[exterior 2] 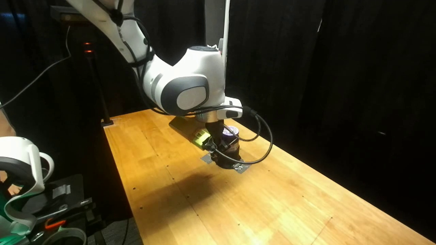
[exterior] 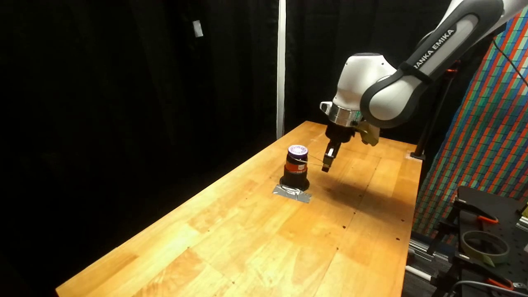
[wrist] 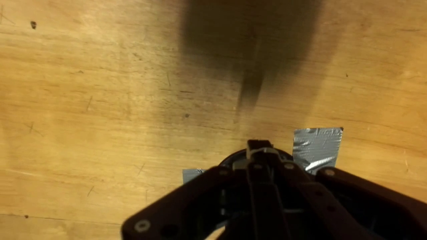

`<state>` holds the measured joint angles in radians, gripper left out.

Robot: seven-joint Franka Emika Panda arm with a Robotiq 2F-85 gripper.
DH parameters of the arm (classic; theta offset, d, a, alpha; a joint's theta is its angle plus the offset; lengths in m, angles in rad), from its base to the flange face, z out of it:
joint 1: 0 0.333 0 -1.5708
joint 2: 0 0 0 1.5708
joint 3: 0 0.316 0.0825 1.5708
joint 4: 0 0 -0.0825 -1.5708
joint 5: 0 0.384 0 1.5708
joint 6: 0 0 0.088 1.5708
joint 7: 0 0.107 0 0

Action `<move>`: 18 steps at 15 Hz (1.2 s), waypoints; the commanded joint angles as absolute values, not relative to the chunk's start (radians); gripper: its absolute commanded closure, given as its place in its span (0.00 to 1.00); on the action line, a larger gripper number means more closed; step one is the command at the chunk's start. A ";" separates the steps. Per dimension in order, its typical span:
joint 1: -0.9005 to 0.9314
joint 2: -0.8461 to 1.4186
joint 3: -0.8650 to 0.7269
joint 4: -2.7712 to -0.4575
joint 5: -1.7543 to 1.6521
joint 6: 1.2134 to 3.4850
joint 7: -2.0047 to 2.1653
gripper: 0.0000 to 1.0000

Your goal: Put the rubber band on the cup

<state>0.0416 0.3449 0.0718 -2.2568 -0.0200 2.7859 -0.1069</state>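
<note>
The cup (exterior: pixel 296 167) is short, dark and cylindrical, with a reddish-orange stripe and a white-and-purple top. It stands upright on the wooden table (exterior: pixel 264 231). In an exterior view the cup (exterior 2: pixel 234 147) is partly hidden by the gripper and cables. A thin pale rubber band (exterior: pixel 313 163) passes around the cup's upper part and stretches to my fingertips. My gripper (exterior: pixel 326 167) points down beside the cup, above the table, apart from the cup's wall. In the wrist view my fingers (wrist: pixel 262 146) are together, with the pale band across the tips. The cup's black base rim (wrist: pixel 233 157) shows behind them.
Silver tape (exterior: pixel 292 193) holds the cup's base to the table, and a tape strip also shows in the wrist view (wrist: pixel 317 146). Black curtains (exterior: pixel 136 103) hang beyond the table. A side cart holds a tape roll (exterior: pixel 485 246). A cable loop (exterior 2: pixel 269 136) hangs off my wrist.
</note>
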 commanded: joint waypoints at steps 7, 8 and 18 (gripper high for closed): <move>-0.113 0.308 0.219 -2.505 0.032 3.314 -0.117 0.89; -0.154 0.311 0.262 -2.518 0.018 3.350 -0.108 0.91; -0.295 0.377 0.321 -2.597 -0.161 3.710 0.013 0.91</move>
<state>-0.3394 0.3735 0.4037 -2.5693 -0.0653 3.6207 -0.0782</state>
